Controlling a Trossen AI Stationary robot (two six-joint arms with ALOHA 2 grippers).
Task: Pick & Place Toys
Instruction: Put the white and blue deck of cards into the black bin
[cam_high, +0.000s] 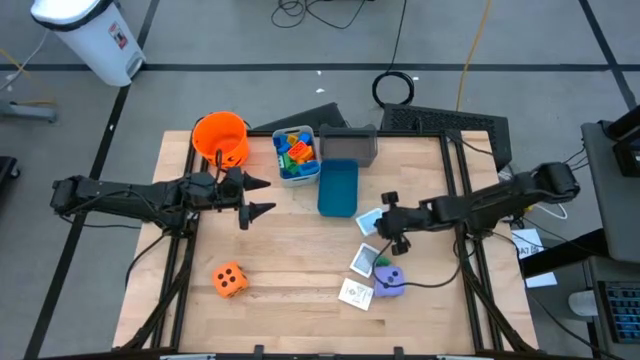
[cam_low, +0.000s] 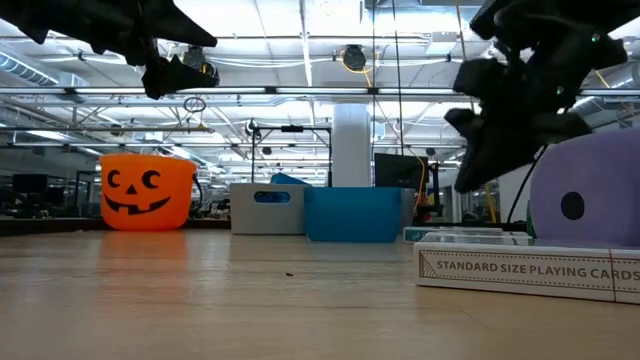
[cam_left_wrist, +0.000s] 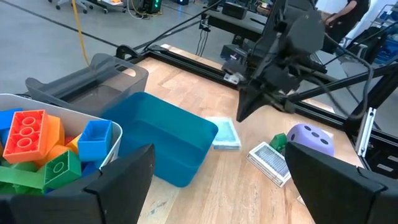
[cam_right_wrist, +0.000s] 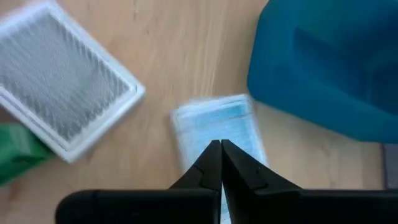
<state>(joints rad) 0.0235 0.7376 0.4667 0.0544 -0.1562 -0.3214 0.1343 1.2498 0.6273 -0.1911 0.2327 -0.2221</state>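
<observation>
My right gripper (cam_high: 384, 216) is shut and points down just above a light-blue card pack (cam_right_wrist: 214, 121) lying flat on the table beside the blue bin (cam_high: 338, 187). In the low view it (cam_low: 468, 182) hangs clear of the table. A white-edged card pack (cam_high: 365, 260), a purple die (cam_high: 390, 280) and another card (cam_high: 355, 293) lie nearer the front edge. An orange dotted die (cam_high: 229, 280) rests at the front left. My left gripper (cam_high: 260, 196) is open and empty, held in the air near the white bin of coloured blocks (cam_high: 296, 155).
An orange pumpkin-face bucket (cam_high: 220, 140) stands at the far left. A grey bin (cam_high: 350, 145) stands behind the blue one. A green block (cam_right_wrist: 18, 152) lies by the white-edged pack. Bare wood lies between the two arms and along the front edge.
</observation>
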